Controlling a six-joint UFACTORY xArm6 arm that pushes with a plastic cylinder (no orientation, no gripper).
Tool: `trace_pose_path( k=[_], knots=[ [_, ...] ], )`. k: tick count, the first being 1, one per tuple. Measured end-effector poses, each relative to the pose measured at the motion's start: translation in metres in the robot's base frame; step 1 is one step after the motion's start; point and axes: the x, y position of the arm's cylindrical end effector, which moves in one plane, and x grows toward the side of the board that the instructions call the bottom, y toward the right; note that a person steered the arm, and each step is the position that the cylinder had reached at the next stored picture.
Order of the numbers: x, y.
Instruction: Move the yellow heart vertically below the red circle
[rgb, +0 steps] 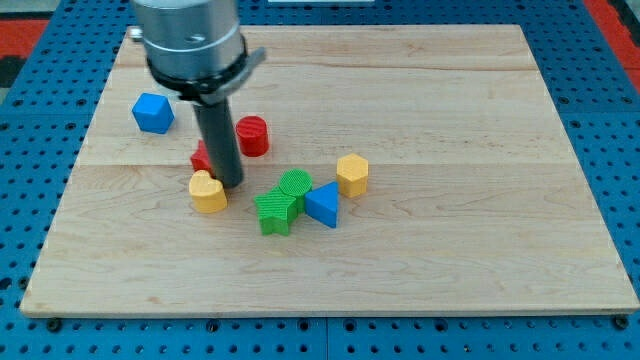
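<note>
The yellow heart (208, 192) lies left of the board's middle. The red circle (252, 135) stands above it and a little to the right. My tip (231, 183) rests just right of the yellow heart's upper edge, close to it or touching it, and below-left of the red circle. A second red block (201, 158) sits just above the heart; the rod hides most of it, so its shape is unclear.
A blue cube (153, 112) sits at the upper left. A green star (274, 211), a green circle (295, 184), a blue triangle (324, 205) and a yellow hexagon (352, 174) cluster right of the heart. The wooden board (480, 240) lies on a blue pegboard.
</note>
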Motion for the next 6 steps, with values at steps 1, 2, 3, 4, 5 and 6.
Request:
trace_pose_path(
  k=[1, 2, 3, 4, 5, 6],
  knots=[
    [-0.037, -0.043],
    [-0.016, -0.085],
    [-0.05, -0.113],
    [-0.073, -0.033],
    [-0.025, -0.088],
    [0.014, 0.002]
  ],
)
